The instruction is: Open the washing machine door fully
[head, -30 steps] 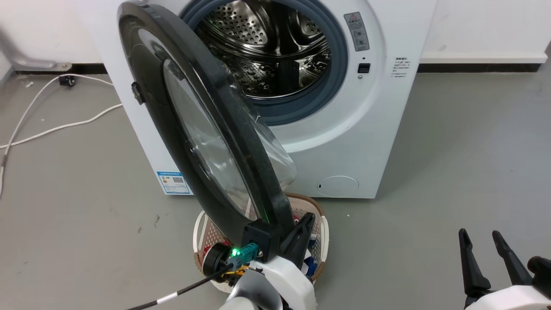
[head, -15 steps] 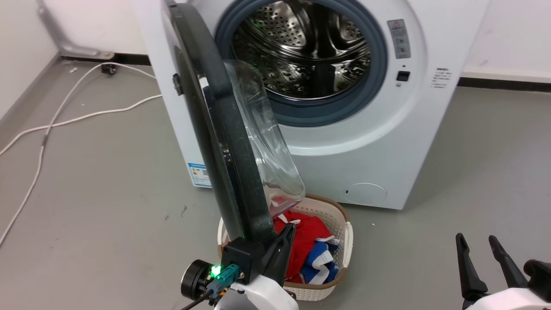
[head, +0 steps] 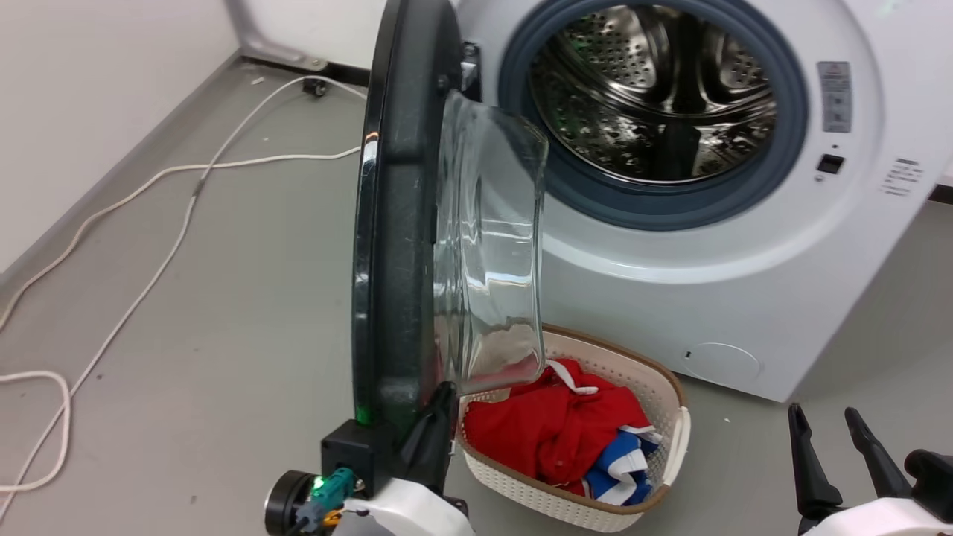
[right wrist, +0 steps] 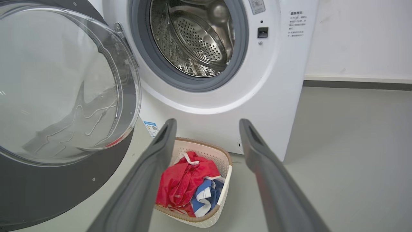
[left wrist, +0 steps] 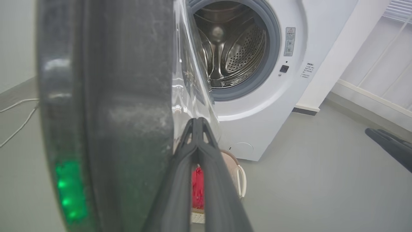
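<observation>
In the head view, the washing machine door [head: 398,223] is standing edge-on, hinged at the left edge of the washing machine [head: 670,283] and sticking out from its front, leaving the drum uncovered. The left gripper [head: 443,398] is lying against the inner side of the door's bottom rim. The right gripper [head: 825,417] is hovering spread and empty at the lower right. A basket [head: 674,447] of clothes [head: 551,432] is sitting on the floor under the door's glass bowl.

In the left wrist view, the left gripper [left wrist: 197,124] seems to be pressing its fingers together with nothing between them, right beside the door [left wrist: 106,112].

In the right wrist view, the right gripper [right wrist: 207,125] is gaping above the basket [right wrist: 225,158], well clear of the door [right wrist: 64,190].
</observation>
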### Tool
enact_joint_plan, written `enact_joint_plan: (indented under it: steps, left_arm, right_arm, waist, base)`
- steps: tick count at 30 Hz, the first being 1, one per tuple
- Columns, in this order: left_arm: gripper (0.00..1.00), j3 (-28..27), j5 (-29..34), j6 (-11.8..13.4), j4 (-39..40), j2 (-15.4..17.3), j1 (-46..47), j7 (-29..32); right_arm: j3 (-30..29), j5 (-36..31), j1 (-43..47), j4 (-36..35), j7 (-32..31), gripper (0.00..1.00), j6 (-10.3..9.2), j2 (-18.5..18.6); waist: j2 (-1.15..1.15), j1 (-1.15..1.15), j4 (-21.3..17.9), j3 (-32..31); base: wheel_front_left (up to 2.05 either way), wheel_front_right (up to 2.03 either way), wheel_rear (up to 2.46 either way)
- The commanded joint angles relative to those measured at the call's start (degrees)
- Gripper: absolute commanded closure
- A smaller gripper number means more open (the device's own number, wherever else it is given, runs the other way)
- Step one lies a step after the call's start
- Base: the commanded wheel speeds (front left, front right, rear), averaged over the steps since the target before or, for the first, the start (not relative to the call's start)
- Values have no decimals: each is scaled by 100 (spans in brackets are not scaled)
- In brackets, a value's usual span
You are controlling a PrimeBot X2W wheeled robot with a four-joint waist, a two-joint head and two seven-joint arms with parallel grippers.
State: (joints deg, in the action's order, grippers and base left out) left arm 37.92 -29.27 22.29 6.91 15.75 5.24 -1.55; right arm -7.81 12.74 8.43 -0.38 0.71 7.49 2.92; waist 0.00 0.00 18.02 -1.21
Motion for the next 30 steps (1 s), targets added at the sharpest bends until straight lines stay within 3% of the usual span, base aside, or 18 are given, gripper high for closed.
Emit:
enact_joint_plan:
  steps: [1,7,16,30]
  left_arm:
    - [100,-163,-41,94,2,116,-72,-59]
    - [100,-581,-224,190,25,327,-167,-177]
    - [100,-1355,-557,172,-145,739,-147,-413]
    - [100,-2474,-1156,-138,-926,1329,225,-727]
  right_arm:
    - [4,50,-91,14,33,0,1,-5]
    - [18,14,-139,33,23,0,1,-4]
    - [44,-52,-178,-41,-77,0,1,-4]
    - [-23,-213,-393,-318,-301,0,1,36]
  waist:
    - [0,0,237,40]
    - [0,0,452,101]
    - [0,0,462,236]
    - [0,0,166,801]
  base:
    - [0,0,0]
    - [0,0,0]
    - [0,0,0]
    - [0,0,0]
